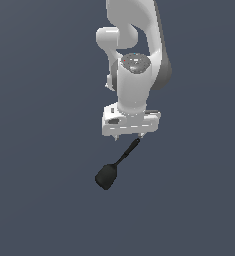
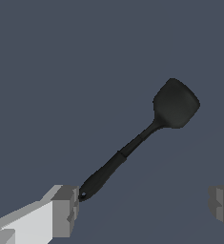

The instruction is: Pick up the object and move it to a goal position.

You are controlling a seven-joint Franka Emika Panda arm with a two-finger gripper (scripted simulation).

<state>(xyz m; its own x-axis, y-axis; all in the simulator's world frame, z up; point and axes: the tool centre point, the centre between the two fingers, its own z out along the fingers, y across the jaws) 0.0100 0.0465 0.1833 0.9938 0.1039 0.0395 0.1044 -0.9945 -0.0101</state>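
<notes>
Spatula (image 2: 132,145): black, lying on the floor below the gripper (image 2: 144,205). Jaws spread wide, holding nothing. Handle tip just beside one finger (image 2: 65,209), not between the pads; long axis runs diagonally outward, head farthest away.

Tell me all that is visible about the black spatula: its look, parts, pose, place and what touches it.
The black spatula is matte and dark, plastic by its look. It has a flat rounded-square head, a thin neck and a thicker straight handle. It lies on the plain grey floor, slanted in both views. In the wrist view the handle's end sits beside one finger of the open gripper; whether they touch, I cannot tell. The other finger is far off, so nothing grips it.
</notes>
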